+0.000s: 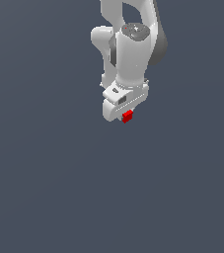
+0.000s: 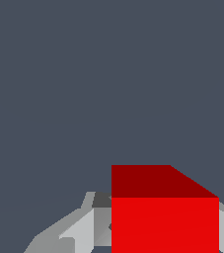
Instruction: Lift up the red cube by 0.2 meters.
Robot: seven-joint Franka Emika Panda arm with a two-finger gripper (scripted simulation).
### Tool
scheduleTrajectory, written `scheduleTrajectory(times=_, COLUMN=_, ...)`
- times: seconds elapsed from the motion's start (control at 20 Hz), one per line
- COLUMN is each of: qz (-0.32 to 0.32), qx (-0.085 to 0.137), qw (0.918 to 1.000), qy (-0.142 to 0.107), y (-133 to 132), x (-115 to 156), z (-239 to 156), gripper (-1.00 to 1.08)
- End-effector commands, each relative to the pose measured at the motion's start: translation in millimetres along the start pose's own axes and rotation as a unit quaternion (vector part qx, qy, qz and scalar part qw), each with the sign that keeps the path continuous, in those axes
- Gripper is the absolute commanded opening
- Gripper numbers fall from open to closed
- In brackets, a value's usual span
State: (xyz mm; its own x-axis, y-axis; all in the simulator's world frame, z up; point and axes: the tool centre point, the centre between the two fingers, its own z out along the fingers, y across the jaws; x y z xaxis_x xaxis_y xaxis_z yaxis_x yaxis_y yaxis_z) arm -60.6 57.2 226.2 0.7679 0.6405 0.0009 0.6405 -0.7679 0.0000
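one red cube sits clamped in the jaws, plain grey floor all around.

The red cube looks smooth and matt; the end effector glossy white plastic.

I count one robot arm, white with grey joints, and no second one anywhere around it. It carries one gripper, a single white hand at its end. There is one red cube, a tiny bright block, and the wrist view shows that same cube close up, so it is not another. One plain dark grey-blue surface fills everything behind them. That makes four kinds of thing, one of each
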Motion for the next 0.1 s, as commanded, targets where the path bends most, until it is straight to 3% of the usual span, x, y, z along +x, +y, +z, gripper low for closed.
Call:
scheduleTrajectory(times=0.0, qz=0.000, qx=0.000, qw=1.0000, qy=0.000, y=0.4, x=0.2, z=-3.7, gripper=-1.00)
scheduleTrajectory(times=0.05, qz=0.000, qx=0.000, qw=1.0000, qy=0.000, y=0.5, x=0.3, z=-3.9, gripper=-1.00)
